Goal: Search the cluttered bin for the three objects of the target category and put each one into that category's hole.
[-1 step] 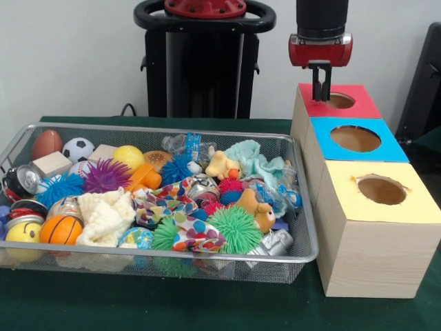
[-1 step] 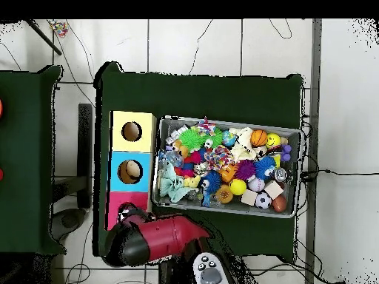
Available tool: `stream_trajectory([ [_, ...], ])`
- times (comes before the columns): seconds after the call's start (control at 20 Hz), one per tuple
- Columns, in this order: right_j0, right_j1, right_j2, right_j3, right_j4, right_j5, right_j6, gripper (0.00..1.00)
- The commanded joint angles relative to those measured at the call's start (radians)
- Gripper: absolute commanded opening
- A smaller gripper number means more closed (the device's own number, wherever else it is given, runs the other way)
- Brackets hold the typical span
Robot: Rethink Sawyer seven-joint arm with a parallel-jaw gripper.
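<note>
A wire mesh bin (image 1: 207,260) holds a jumble of toys: a brown football (image 1: 47,143), a soccer ball (image 1: 78,148), a basketball (image 1: 61,229), spiky balls such as the green one (image 1: 236,229), crushed cans (image 1: 26,178), plush animals (image 1: 256,207) and cloths (image 1: 105,215). Beside it stand three boxes with round holes: red (image 1: 362,103), blue (image 1: 389,146), yellow (image 1: 413,207). My gripper (image 1: 321,90) hangs just above the red box's hole, its fingers together and nothing between them. From overhead the arm (image 2: 159,237) covers most of the red box (image 2: 117,204).
The bin (image 2: 226,210) sits on a green tablecloth (image 2: 222,96), touching the row of boxes (image 2: 115,171). Something brownish shows inside the blue box's hole (image 2: 129,171). A black chair stands at the right edge (image 1: 427,83).
</note>
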Motion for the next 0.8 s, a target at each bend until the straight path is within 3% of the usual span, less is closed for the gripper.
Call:
stream_trajectory([
  [0.05,0.086,-0.243,0.025,0.038,0.048,0.227,0.026,0.0],
  [0.45,0.161,-0.253,-0.003,0.004,0.069,0.274,0.093,0.0],
  [0.8,0.114,-0.21,0.051,0.04,0.123,0.197,0.062,0.0],
])
